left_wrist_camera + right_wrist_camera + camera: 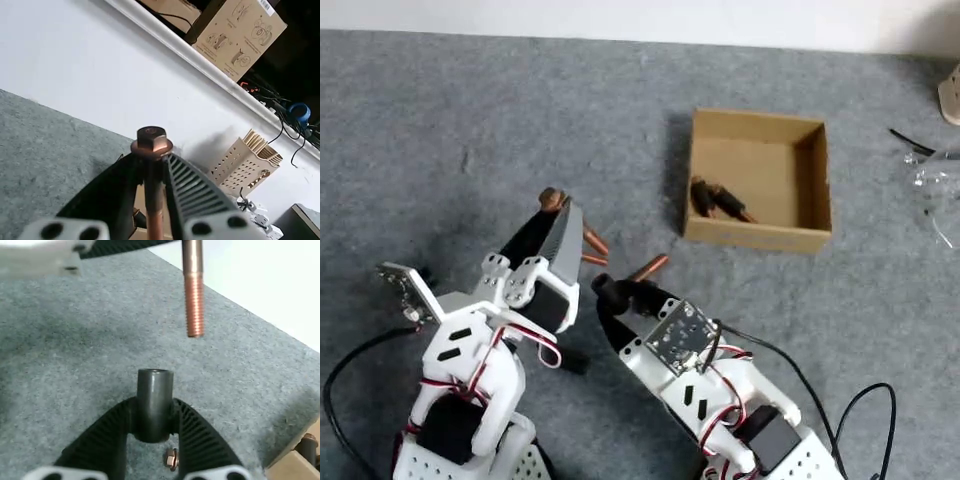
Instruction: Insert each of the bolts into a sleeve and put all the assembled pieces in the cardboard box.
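Your copper-coloured hex-head bolt is clamped by its shaft between the black fingers of the left gripper, head standing clear above them; its threaded tip hangs near the open end of the dark cylindrical sleeve, apart from it and off to one side. The right gripper, close beside the left, is closed around that sleeve; beyond it lie a loose copper bolt and the open cardboard box.

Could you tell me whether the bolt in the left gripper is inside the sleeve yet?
Outside. The bolt hangs with its threaded tip clear of the sleeve, grey mat showing between them.
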Robot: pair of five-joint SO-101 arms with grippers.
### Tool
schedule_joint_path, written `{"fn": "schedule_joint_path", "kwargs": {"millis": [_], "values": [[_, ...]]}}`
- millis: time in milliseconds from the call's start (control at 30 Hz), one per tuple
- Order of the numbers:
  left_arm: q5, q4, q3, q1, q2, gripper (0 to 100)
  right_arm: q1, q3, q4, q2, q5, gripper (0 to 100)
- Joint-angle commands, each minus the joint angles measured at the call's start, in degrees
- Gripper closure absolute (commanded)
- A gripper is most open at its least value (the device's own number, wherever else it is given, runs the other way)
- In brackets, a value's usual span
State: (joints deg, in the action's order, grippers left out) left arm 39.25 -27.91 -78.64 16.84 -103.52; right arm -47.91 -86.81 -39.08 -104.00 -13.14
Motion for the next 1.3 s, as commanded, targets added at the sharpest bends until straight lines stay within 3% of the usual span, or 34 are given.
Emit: {"fn": "schedule_joint_path", "kwargs": {"millis": [0, 333, 1067, 1267], "values": [[-0.26, -0.18, 0.57, 0.57, -0.75, 99, 1.27, 0.48, 0.84, -0.75, -0.53, 99.5], [-0.09, -8.62, 4.18, 0.66, -0.75, 99, 4.35, 0.48, 2.77, -0.75, -0.26, 99.5], [2.2, -8.79, 2.86, 3.38, -0.75, 99, 4.26, 0.48, 2.77, -0.75, -0.53, 99.5], [2.2, -10.9, 2.77, 7.87, -0.31, 99, 4.26, 0.48, 2.77, -0.75, -0.53, 99.5]]}}
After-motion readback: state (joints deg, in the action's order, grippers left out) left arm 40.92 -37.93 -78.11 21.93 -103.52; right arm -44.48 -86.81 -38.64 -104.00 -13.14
